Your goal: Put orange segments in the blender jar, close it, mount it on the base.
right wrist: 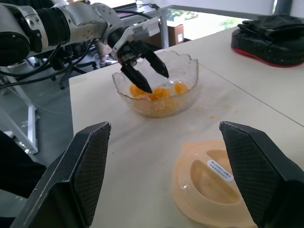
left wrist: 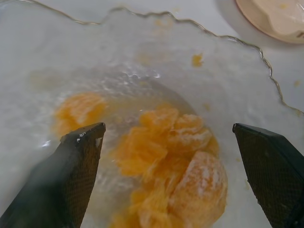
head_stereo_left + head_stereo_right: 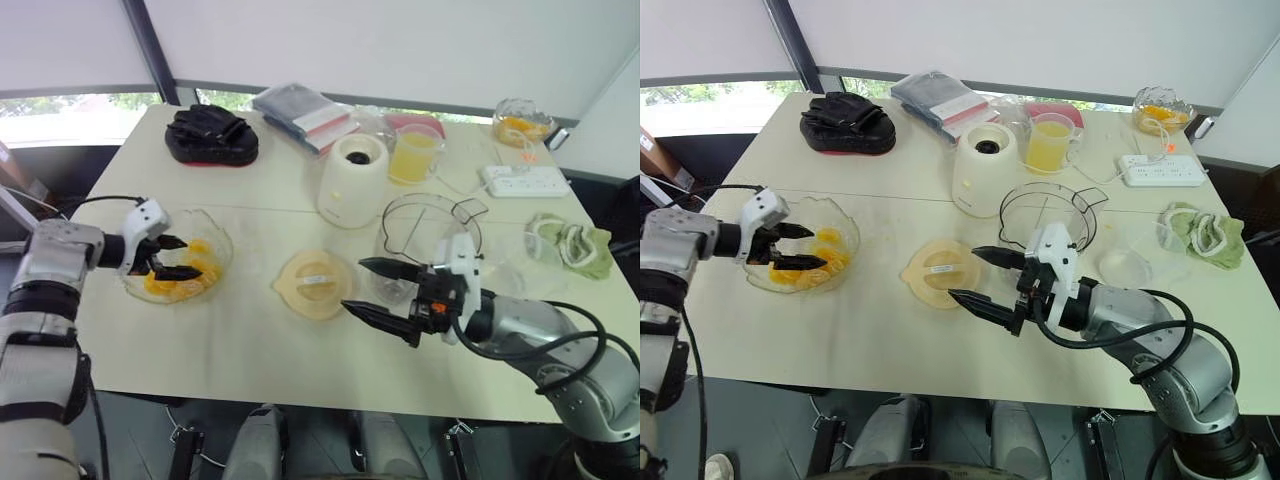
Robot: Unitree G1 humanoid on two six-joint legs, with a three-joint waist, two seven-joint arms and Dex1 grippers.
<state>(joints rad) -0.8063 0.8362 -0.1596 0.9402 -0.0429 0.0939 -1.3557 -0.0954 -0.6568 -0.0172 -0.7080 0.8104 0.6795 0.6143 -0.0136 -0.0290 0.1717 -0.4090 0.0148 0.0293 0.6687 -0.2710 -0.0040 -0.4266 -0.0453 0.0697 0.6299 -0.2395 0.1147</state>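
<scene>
The left gripper (image 3: 190, 257) hung open inside the scalloped clear glass bowl (image 3: 222, 232), its two black fingers spread to either side of the peeled orange segments (image 2: 166, 161), which lay heaped straight ahead of and between the tips, none of them gripped. The fruit looked wet, soft and clumped, offering no single long axis to line up on. The left arm was plainly nearer; the right gripper (image 3: 355, 284), also open and empty, hovered just beside the round cream lid (image 3: 318, 283), with the clear blender jar (image 3: 1005, 205) just behind it.
</scene>
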